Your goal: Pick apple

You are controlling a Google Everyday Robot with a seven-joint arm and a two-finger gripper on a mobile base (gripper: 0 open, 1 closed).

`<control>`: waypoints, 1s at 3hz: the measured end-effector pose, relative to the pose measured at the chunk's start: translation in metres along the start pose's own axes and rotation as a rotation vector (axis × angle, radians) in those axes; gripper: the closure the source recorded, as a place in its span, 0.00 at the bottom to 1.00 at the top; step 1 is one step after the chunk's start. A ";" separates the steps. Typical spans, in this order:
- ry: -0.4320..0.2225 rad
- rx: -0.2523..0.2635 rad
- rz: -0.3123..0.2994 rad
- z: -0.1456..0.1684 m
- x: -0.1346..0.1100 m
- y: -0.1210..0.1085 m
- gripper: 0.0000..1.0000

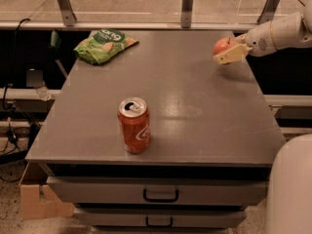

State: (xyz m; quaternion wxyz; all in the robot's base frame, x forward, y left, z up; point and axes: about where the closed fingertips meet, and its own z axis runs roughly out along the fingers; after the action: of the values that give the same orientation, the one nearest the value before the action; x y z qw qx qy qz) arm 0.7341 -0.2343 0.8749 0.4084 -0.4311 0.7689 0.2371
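While the gripper point(227, 54) hangs over the far right corner of the table point(195, 130), it is seen clamped on the apple point(222, 45) — the fruit appears held just clear of the surface, with a shadow cast beneath it. The grasp is judged made, and only the lift away is left. Well apart, an orange soda can point(134, 126) stands near the front and a green snack bag point(105, 44) lies at the far left — nothing is found in the way.

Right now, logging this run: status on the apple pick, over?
Gripper at far right of table, fingers closed on apple. Apple looks just clear of the surface. Soda can and chip bag well away.
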 end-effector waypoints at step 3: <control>-0.128 -0.173 -0.050 -0.009 -0.078 0.076 1.00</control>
State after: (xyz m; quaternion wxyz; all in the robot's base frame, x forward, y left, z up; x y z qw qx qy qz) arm 0.6878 -0.1646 0.9462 0.4236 -0.4678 0.7069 0.3194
